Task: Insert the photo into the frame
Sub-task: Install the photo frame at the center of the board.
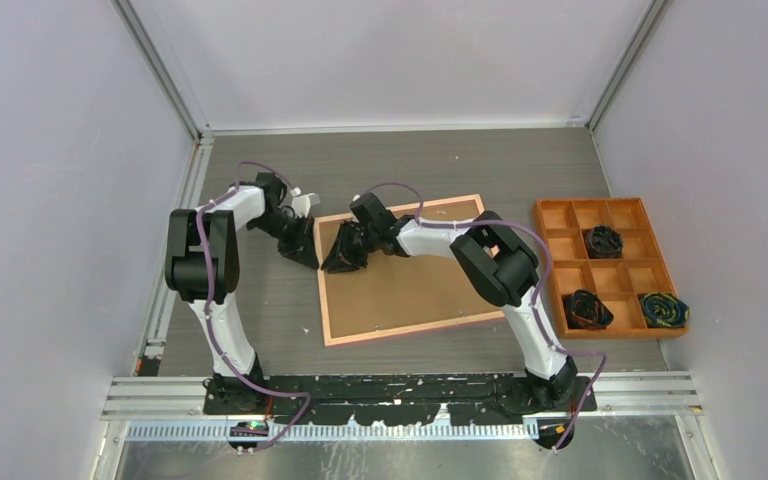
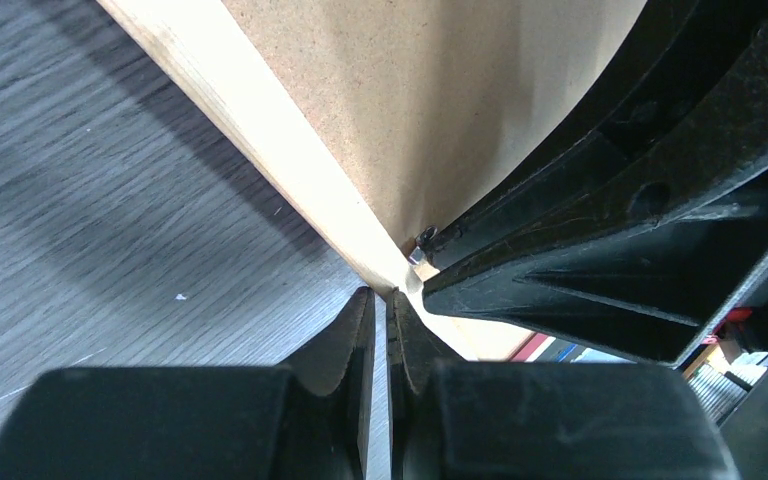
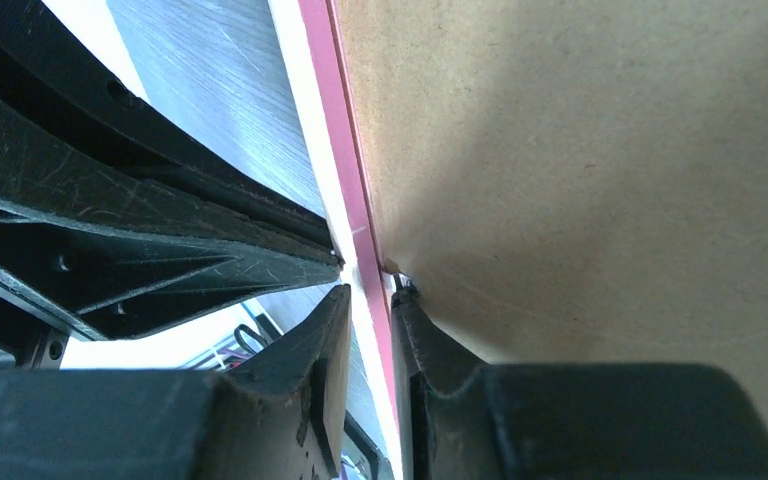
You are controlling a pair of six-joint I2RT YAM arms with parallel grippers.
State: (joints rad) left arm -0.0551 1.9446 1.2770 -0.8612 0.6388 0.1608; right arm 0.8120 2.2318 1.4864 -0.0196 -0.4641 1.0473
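Nearest us, the frame [image 1: 410, 328] lies flat in the middle of the table [image 1: 410, 160], back side up, with the brown board [image 1: 410, 285] sitting inside its rim. No sign of the photo in any view. If it is in there, it is under that board, and I can't confirm that from here.

Moving up to the frame's upper left corner, both arms are crowded in. The left gripper [image 1: 307, 252] is squeezed nearly together with the pale wooden edge pinched between its fingers. The right gripper [image 1: 343, 255] is narrow and straddles that same rim, one finger outside and one on the board, pinching the rim by the look of it. A small metal tab [image 2: 421, 252] glints right at its fingertip.

Off to the right, the orange tray [image 1: 590, 202] plays no part.

My read is that we're late on. The board is seated, so loading looks done, and what's left is likely fastening at this corner and letting go.
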